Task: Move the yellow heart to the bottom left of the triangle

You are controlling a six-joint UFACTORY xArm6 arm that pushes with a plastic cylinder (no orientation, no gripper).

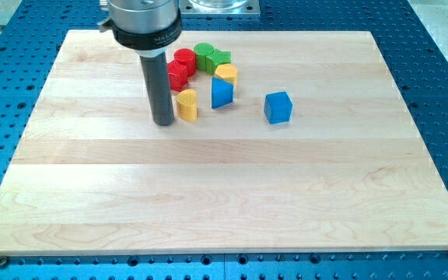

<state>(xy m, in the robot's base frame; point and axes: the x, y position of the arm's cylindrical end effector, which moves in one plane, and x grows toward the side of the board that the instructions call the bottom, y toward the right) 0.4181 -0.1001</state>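
Pale wooden board (208, 194): my tip (162, 123) has no claw; it sits just left of the small yellow plastic heart (186, 105), upper centre, beside the blue triangular block (222, 92). An off-centre shove could spin it into the red blocks (179, 68).

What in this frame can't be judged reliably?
- Red block, camera view: the rod covers its left part, so the shape is unclear.
- Contact between my tip and the yellow heart: too close to tell.
- Green blocks: packed together, outlines unclear.
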